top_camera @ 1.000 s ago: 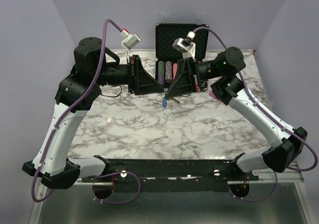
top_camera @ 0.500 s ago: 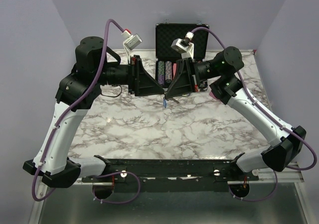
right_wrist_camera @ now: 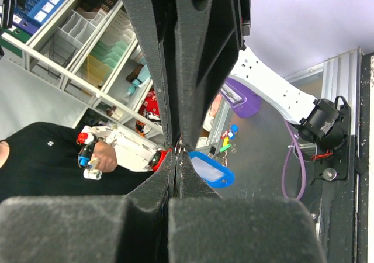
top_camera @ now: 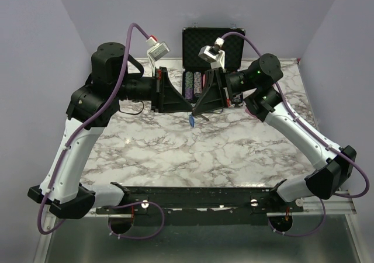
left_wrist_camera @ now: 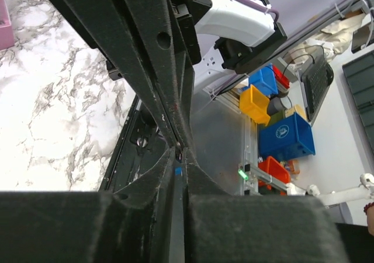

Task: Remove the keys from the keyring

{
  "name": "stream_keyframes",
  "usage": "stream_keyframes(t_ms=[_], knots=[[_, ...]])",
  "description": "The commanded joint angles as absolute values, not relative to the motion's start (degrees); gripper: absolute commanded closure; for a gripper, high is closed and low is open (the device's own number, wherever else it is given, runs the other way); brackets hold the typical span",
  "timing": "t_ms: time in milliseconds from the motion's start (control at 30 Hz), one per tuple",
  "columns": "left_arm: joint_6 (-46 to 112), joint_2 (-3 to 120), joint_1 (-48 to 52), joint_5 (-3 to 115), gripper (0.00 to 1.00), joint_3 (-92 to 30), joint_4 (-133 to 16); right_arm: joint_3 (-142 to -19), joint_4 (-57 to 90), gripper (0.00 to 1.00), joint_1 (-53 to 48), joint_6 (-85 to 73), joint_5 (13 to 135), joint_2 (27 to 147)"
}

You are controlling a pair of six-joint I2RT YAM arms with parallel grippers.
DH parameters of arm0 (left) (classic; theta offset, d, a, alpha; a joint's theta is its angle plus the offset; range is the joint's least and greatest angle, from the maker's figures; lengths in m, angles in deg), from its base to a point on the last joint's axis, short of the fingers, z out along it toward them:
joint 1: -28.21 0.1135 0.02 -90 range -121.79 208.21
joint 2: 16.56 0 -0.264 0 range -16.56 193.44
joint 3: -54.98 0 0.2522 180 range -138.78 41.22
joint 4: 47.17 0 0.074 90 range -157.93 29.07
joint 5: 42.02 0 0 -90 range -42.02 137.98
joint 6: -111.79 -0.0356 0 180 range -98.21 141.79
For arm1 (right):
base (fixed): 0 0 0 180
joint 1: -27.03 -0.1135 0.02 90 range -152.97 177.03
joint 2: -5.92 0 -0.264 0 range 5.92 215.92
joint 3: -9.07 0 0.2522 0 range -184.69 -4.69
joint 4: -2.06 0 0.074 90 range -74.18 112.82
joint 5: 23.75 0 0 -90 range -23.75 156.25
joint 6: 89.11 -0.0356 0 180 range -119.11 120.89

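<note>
One blue plastic key (right_wrist_camera: 211, 170) tag dangles from one thin silvery metal keyring (right_wrist_camera: 179, 144), pinched in the closed right end effector (right_wrist_camera: 177, 155). The left end effector (left_wrist_camera: 180, 153) is nearly together; I cannot tell whether it grips anything.

- Marble-patterned table top (top_camera: 193, 152): white with grey veining.
- Black case (top_camera: 211, 41) at far edge, about mid-width; lid standing open and upright, base flat on the marble.
- Rows of chips (top_camera: 191, 82) packed in the case base.
- Thin black cable (top_camera: 131, 111) on the marble, left of the case and nearer.
- Pink piece (left_wrist_camera: 3, 17) on the marble at edge of left wrist view; bearing from the case not readable.
</note>
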State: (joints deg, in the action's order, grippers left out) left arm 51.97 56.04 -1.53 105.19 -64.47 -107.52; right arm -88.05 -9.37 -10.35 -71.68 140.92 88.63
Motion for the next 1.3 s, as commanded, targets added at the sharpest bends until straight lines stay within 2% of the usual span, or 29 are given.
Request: stream_keyframes(t_ms=[0,100,267,400,467,600,1033,1267], knots=[[49.74,56.57,-2.46,106.95,0.89,-66.09,-109.80,-89.95,-9.67,0.99,-10.41,-71.62,141.83,88.80],[49.48,56.57,-2.81,107.13,1.00,-66.09,-110.15,-89.68,-9.84,0.99,-10.41,-71.62,141.57,88.71],[48.95,56.30,-3.52,105.21,1.00,-66.53,-110.94,-89.51,-9.76,0.98,-10.41,-71.71,141.13,88.71],[48.34,56.31,-3.52,102.04,1.00,-67.59,-112.52,-88.98,-9.84,0.82,-10.41,-71.88,140.69,88.71],[48.69,56.30,-3.52,100.89,1.00,-67.94,-112.61,-88.63,-10.02,0.71,-10.32,-72.06,140.43,88.27],[49.04,56.04,-3.52,99.49,1.00,-68.47,-112.61,-88.37,-10.02,0.62,-10.41,-72.06,140.34,87.92],[49.92,54.90,-3.52,97.46,1.00,-69.87,-113.05,-86.35,-9.84,0.64,-10.41,-71.97,139.02,86.69],[50.36,54.02,-3.52,96.85,1.00,-69.35,-112.79,-86.34,-9.40,0.86,-10.41,-71.88,138.49,86.34]])
